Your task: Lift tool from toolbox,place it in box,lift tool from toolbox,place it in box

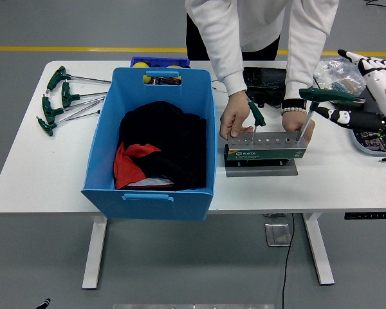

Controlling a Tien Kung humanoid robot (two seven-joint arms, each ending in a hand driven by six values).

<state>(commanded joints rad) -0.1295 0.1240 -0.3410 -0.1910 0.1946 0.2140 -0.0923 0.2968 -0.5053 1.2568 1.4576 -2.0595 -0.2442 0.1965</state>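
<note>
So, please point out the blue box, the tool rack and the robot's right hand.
blue box point(149, 197): head view, on its near front wall.
tool rack point(265, 154): head view, on its labelled front face.
right hand point(349, 118): head view, on the black palm.

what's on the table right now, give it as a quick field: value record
tool stand: grey holder right of the bin, two green T-handle tools upright in it
person: both hands steadying the holder
right hand: fingers extended beside the right tool's handle, not gripping
left hand: not in view
blue bin: holds black and red cloth
loose tools: green T-handle wrenches at the table's left end
</note>
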